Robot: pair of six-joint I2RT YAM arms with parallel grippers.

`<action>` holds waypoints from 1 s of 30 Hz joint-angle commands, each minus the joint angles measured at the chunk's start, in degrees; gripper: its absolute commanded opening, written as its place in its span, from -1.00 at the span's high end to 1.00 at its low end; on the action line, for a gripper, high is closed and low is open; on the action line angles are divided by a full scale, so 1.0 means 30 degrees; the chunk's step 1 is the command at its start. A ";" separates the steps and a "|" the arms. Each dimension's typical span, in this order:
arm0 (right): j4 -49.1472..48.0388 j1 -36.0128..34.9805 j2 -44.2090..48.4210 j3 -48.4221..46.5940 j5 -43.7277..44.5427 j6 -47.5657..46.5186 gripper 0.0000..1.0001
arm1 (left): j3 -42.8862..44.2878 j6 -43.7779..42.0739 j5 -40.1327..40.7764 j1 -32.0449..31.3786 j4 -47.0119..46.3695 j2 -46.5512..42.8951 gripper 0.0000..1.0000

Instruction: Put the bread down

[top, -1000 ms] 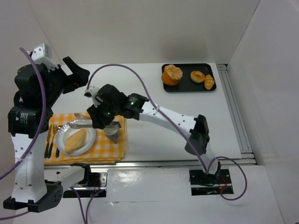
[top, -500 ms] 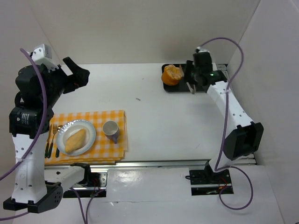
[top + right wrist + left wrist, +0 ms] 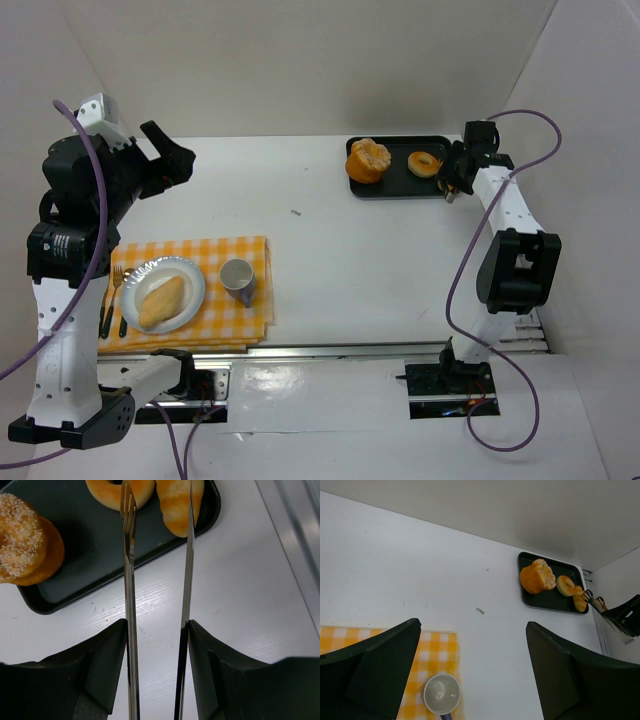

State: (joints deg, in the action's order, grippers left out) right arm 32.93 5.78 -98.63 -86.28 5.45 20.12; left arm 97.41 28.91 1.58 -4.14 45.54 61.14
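Observation:
A long bread roll [image 3: 163, 297] lies on the white plate [image 3: 190, 270] on the yellow checked cloth [image 3: 250, 312]. The black tray [image 3: 392, 185] at the back right holds a sesame bun [image 3: 368, 160], a ring doughnut [image 3: 424, 162] and a small roll [image 3: 447, 178]. My right gripper [image 3: 458, 178] is shut on metal tongs [image 3: 129, 580]. The tongs' open tips reach over the doughnut [image 3: 107, 490] and the small roll [image 3: 175, 505] at the tray's [image 3: 90, 550] right end, holding nothing. My left gripper [image 3: 472, 630] is open and empty, raised high over the table's left side.
A grey cup [image 3: 238, 275] stands on the cloth right of the plate, also in the left wrist view [image 3: 441, 694]. Cutlery [image 3: 110, 295] lies left of the plate. A metal rail [image 3: 505, 250] runs along the right wall. A small speck [image 3: 296, 211] lies mid-table.
My right arm swung from over the plate and cup across to the tray at the back right, its tongs now at the tray's right end. The left arm barely shifted.

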 commanded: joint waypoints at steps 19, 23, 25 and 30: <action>-0.0517 0.0270 -0.2661 -0.2092 0.0993 -0.0349 -0.17 | -0.0416 0.0033 -0.0147 0.0121 -0.1059 0.0126 -1.00; -0.0517 0.0270 -0.2661 -0.1914 0.1170 -0.0349 -0.12 | -0.0418 0.0033 -0.0147 0.0121 -0.1059 0.0126 -1.00; -0.0720 0.0270 -0.2835 -0.1709 0.1171 -0.0349 -0.12 | -0.0418 0.0033 -0.0147 0.0121 -0.1059 0.0126 -1.00; -0.0517 0.0270 -0.3539 -0.2380 0.1171 -0.0525 -0.10 | -0.0593 0.0033 -0.0147 0.0121 -0.1059 0.0126 -1.00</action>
State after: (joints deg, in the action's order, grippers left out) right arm 32.93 6.28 -107.46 -90.50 7.90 19.42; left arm 95.81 28.88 1.61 -4.14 44.93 61.82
